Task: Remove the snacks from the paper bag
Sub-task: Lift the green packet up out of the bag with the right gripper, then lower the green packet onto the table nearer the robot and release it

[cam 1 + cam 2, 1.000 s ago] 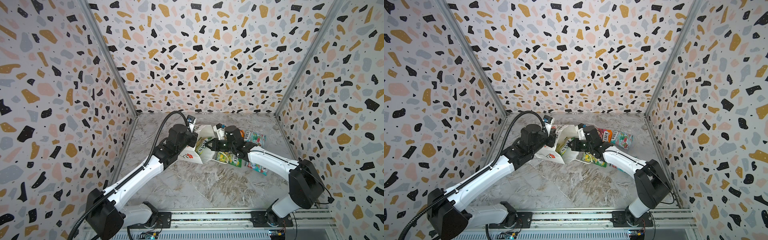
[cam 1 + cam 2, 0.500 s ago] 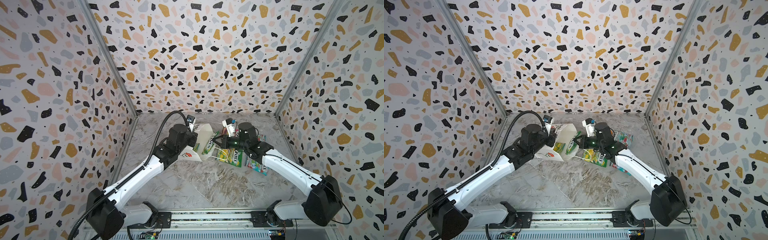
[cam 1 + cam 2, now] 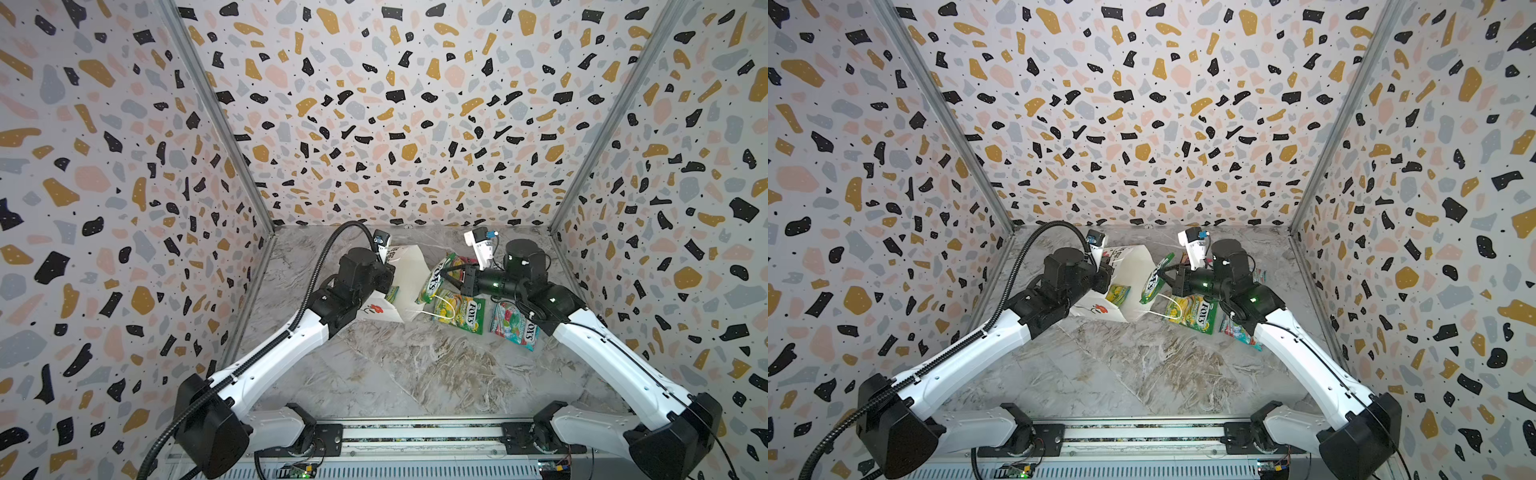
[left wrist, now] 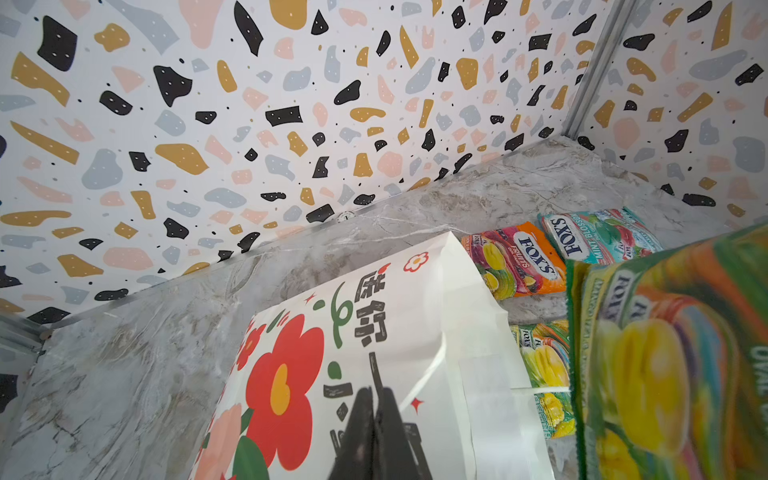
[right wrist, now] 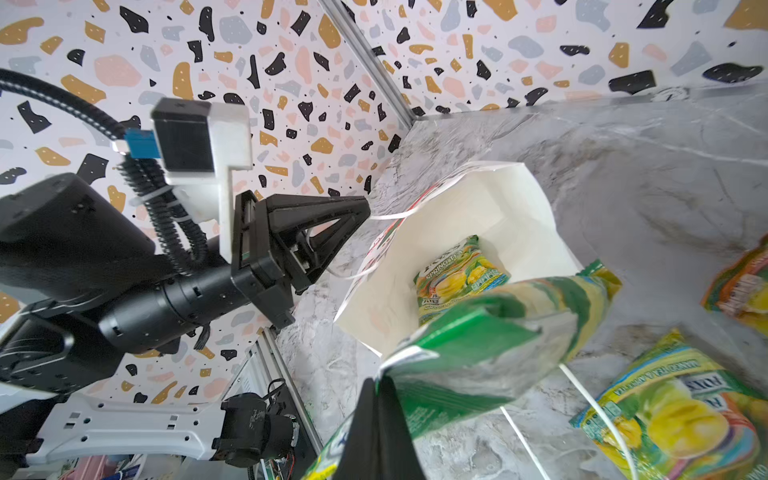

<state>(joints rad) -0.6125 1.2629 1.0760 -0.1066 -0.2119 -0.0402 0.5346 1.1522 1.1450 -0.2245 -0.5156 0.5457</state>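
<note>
The white paper bag [image 3: 409, 266] [image 3: 1129, 270] with a red flower lies tilted, its mouth facing right. My left gripper [image 4: 376, 395] [image 5: 365, 212] is shut on the paper bag's rim. My right gripper [image 5: 380, 386] [image 3: 446, 276] is shut on a green-yellow snack packet [image 5: 498, 328] [image 3: 434, 280] [image 3: 1154, 278], held in the air just outside the mouth. Another green-yellow packet [image 5: 457, 274] [image 3: 1117, 293] lies inside the bag. On the table right of the bag lie a green-yellow packet [image 3: 461, 309] [image 3: 1196, 311], a teal one [image 3: 515, 326], an orange-pink one [image 4: 519, 262] and a second teal one [image 4: 598, 235].
Terrazzo-patterned walls [image 3: 395, 124] close in the marble table [image 3: 415, 365] at the back and on both sides. A white cord handle [image 5: 598, 411] trails over the packet on the table. The arms' base rail [image 3: 415, 432] runs along the front edge.
My right gripper has pulled back out of the bag's mouth to the right, bringing a green-yellow packet with it. The left gripper has kept its hold on the bag.
</note>
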